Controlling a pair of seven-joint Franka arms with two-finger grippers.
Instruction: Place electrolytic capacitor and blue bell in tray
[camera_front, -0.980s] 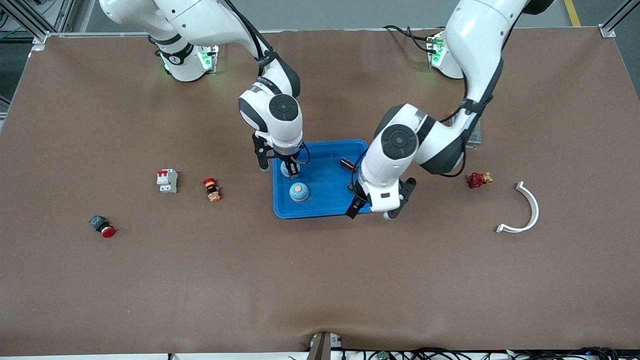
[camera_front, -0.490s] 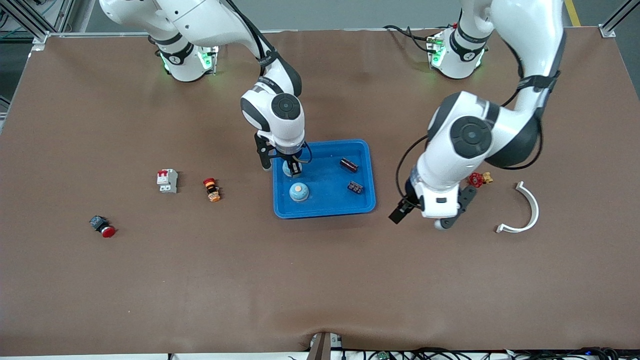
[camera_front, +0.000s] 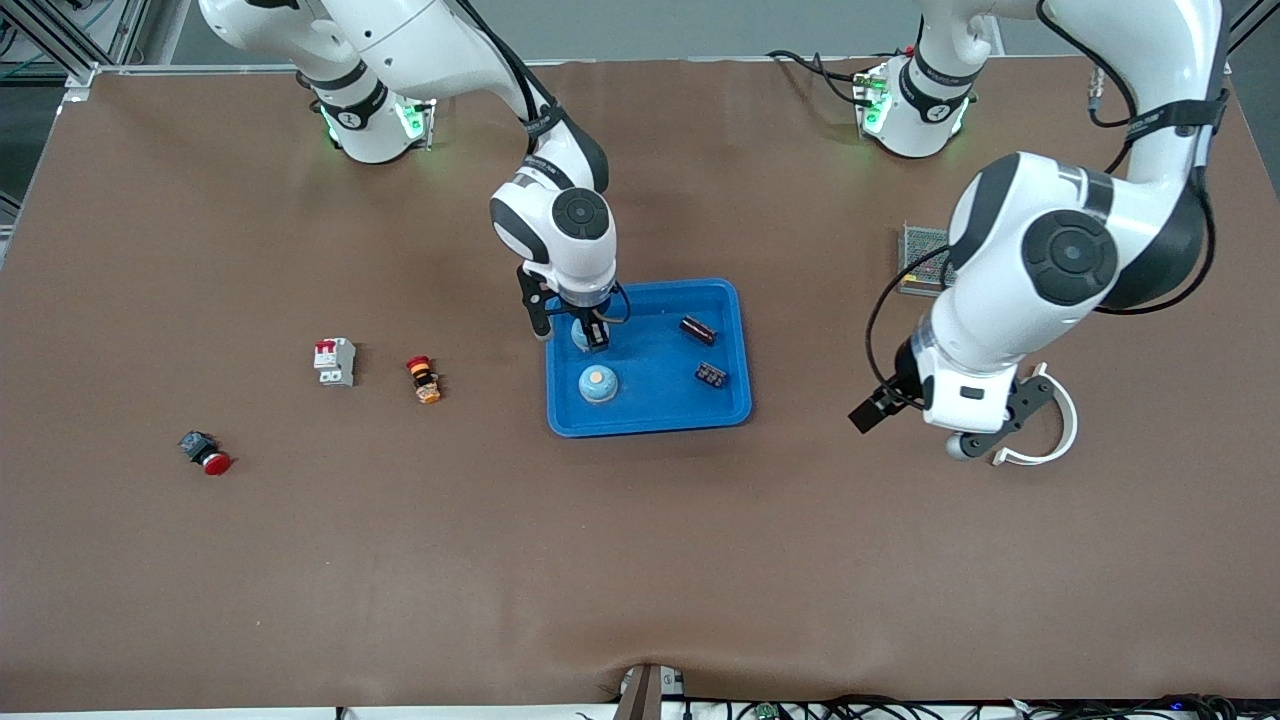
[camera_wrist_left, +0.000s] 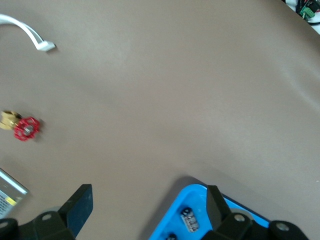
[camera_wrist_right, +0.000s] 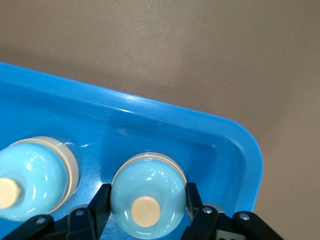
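Currently: right tool (camera_wrist_right: 145, 200) inside tray (camera_front: 738, 340), fingers clasping blue bell (camera_wrist_right: 147, 192) | second bell (camera_front: 598, 383) and two capacitors (camera_front: 698, 329) lie in tray | left tool (camera_wrist_left: 145, 210) released, above desk (camera_front: 640, 560).

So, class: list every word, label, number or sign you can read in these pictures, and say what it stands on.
None can be read.
capacitors in the tray: markings too small.
white breaker: no legible print.
mesh box: no legible label.
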